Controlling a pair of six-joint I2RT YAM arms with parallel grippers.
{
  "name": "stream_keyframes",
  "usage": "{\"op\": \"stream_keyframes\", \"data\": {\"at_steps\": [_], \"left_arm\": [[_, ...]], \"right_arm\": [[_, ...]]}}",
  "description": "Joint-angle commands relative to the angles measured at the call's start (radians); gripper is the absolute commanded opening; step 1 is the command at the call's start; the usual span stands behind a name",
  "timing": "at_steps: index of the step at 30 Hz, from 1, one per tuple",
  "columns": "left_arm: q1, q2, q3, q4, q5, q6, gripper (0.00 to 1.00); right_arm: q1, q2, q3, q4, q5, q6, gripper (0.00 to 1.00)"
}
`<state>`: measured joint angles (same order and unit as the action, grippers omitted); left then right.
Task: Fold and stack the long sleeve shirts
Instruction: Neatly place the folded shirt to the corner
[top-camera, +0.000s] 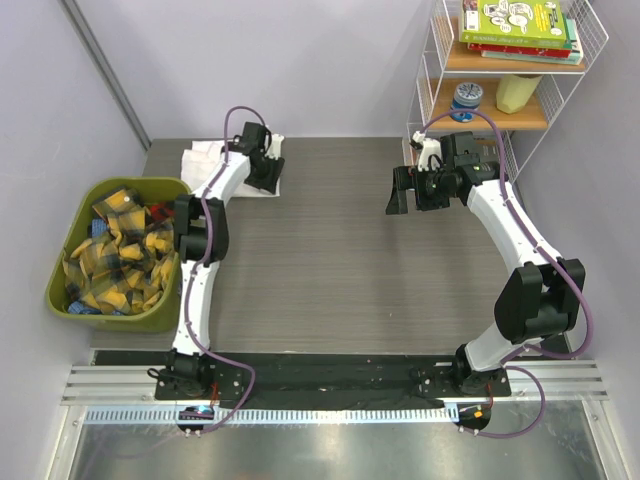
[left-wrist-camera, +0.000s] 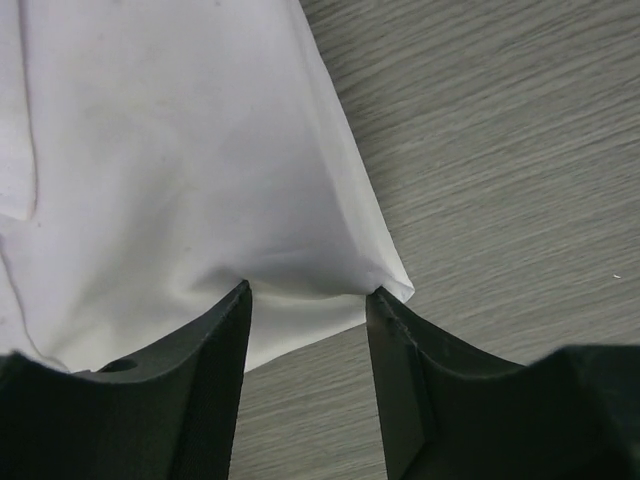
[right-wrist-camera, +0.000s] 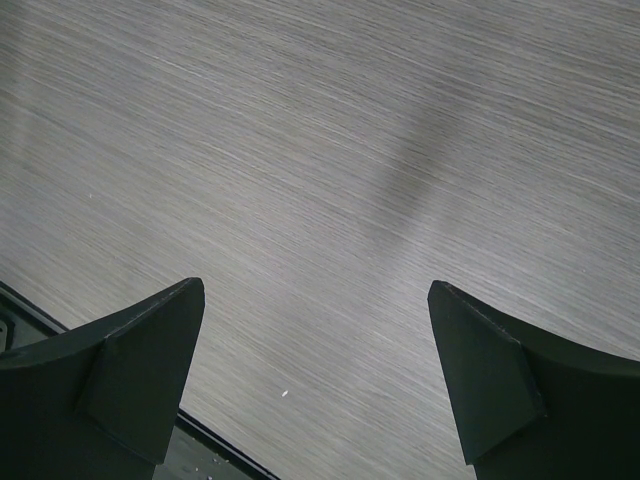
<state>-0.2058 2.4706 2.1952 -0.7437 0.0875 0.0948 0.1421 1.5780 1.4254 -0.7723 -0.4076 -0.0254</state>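
A white long sleeve shirt lies folded at the table's far left corner. My left gripper is down on its right edge. In the left wrist view the shirt fills the upper left, and its lower right corner puckers between my fingertips. The left gripper is partly open, both tips touching the cloth. My right gripper hovers wide open and empty over bare table at the far right; the right wrist view shows mostly wood grain under the gripper.
A green bin with yellow-and-black plaid cloths stands on the table's left side. A wire shelf with books, a blue tin and a yellow object stands at the back right. A dark table edge shows in the right wrist view.
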Motion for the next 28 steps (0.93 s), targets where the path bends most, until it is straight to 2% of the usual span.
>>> {"op": "stream_keyframes", "data": {"at_steps": [1,2,4,5,6,9,13,16,20,23,28], "left_arm": [[-0.001,-0.008,0.054,-0.016,-0.008,0.065,0.56],[0.000,-0.054,0.054,-0.020,0.023,0.068,0.69],[-0.003,-0.120,0.047,-0.019,0.034,0.066,0.84],[-0.007,-0.154,0.055,-0.034,0.055,0.057,0.98],[-0.009,-0.223,0.067,-0.058,0.067,0.051,1.00],[-0.032,-0.347,0.107,-0.179,0.101,0.040,1.00],[-0.069,-0.502,0.057,-0.328,0.104,0.007,1.00],[-0.084,-0.666,-0.115,-0.361,0.141,-0.017,1.00],[-0.090,-0.918,-0.497,-0.281,0.135,-0.015,1.00],[-0.093,-1.060,-0.682,-0.252,0.115,-0.003,1.00],[-0.093,-1.197,-0.853,-0.241,0.097,-0.018,1.00]], "right_arm": [[-0.004,-0.001,0.001,0.015,-0.020,-0.007,1.00],[-0.003,-0.009,0.001,0.015,-0.023,-0.005,1.00],[-0.003,-0.018,0.010,0.016,-0.039,-0.008,1.00],[-0.003,-0.027,0.013,0.015,-0.043,-0.010,1.00],[-0.003,-0.030,0.027,0.015,-0.046,-0.014,1.00],[-0.004,-0.058,0.058,0.015,-0.048,-0.036,1.00],[-0.006,-0.119,0.058,0.011,0.001,-0.085,1.00],[-0.009,-0.198,0.012,0.004,0.013,-0.119,1.00],[-0.009,-0.291,-0.088,-0.021,0.012,-0.145,1.00],[-0.009,-0.363,-0.193,-0.039,0.015,-0.178,1.00],[-0.009,-0.449,-0.333,-0.048,0.061,-0.196,1.00]]}}
